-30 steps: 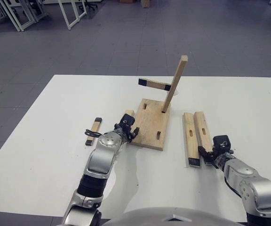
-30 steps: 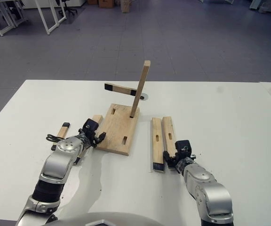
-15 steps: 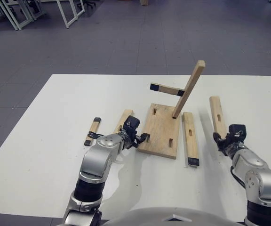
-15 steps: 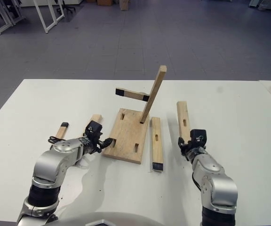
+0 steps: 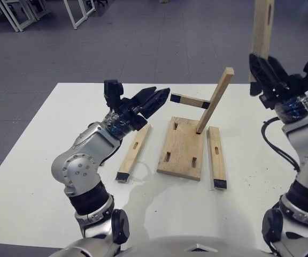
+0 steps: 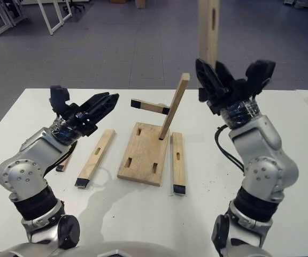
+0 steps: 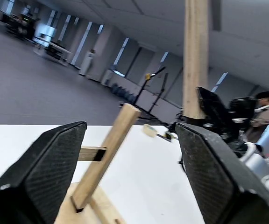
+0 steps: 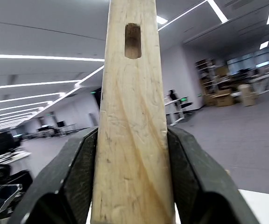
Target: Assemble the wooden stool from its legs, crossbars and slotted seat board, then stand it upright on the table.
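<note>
While L gripper point(image 5: 156, 101) gapes, R gripper point(image 8: 132, 163) clamps leg point(image 5: 262, 27).

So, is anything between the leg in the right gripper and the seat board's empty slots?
Yes, the mounted leg with its crossbar. The held leg is in the air; the mounted leg occupies the seat board's far right slot.

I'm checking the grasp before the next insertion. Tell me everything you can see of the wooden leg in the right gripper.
The wooden leg is a straight, flat-sided bar of pale wood with visible grain and one oblong slot above the grip. It stands about upright, raised above the table on the robot's right, its top past the head views' edge. The right gripper clamps its lower part between two black fingers; nothing else touches it.
</note>
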`<state>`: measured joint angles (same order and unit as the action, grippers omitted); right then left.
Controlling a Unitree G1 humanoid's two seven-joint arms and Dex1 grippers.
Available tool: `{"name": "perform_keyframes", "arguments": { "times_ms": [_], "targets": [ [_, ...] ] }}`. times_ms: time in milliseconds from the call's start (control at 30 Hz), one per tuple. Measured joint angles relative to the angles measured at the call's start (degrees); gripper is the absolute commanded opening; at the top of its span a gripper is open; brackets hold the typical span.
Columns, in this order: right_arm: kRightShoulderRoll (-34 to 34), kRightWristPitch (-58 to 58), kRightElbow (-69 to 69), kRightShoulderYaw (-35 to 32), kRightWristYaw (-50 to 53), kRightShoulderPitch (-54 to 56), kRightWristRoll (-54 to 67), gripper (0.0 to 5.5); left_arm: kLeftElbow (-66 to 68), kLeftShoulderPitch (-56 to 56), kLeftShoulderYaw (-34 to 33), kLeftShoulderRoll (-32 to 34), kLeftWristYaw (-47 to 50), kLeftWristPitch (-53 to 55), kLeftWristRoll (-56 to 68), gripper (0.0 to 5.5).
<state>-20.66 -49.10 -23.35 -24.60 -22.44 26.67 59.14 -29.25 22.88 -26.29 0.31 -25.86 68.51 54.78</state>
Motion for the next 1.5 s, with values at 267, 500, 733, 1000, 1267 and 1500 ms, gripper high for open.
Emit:
{"name": "perform_keyframes", "arguments": {
  "times_ms": [267, 500, 733, 1000, 1267, 1500],
  "targets": [
    [-9.6, -9.9, 9.7, 11.3, -24.5, 4.1, 8.7, 2.05, 5.8, 2.1, 2.0, 3.7, 17.2, 1.6, 33.1, 5.21],
    [-12.0, -11.4, 10.2, 17.5, -35.5, 2.9, 8.6, 2.05, 5.7, -0.5, 11.1, 10.3, 21.2, -3.0, 43.3, 5.21],
    [-12.0, -12.3, 11.1, 20.8, -37.2, 2.9, 8.2, 2.05, 4.2, -2.0, 16.7, 14.8, 19.6, -8.7, 43.5, 4.32],
    [-12.0, -13.5, 12.8, 21.0, -35.0, 3.0, 8.0, 2.05, 2.3, -3.1, 20.3, 20.0, 12.7, -11.8, 35.1, 2.96],
    [-12.0, -14.2, 12.6, 21.5, -34.2, 3.0, 7.3, 2.05, 3.3, -3.7, 21.8, 20.9, 11.1, -13.7, 31.9, 2.07],
    [-12.2, -13.5, 12.7, 22.0, -35.2, 3.0, 6.0, 2.49, 3.9, -3.7, 21.8, 20.9, 11.1, -13.7, 32.2, 2.07]
  ]
}}
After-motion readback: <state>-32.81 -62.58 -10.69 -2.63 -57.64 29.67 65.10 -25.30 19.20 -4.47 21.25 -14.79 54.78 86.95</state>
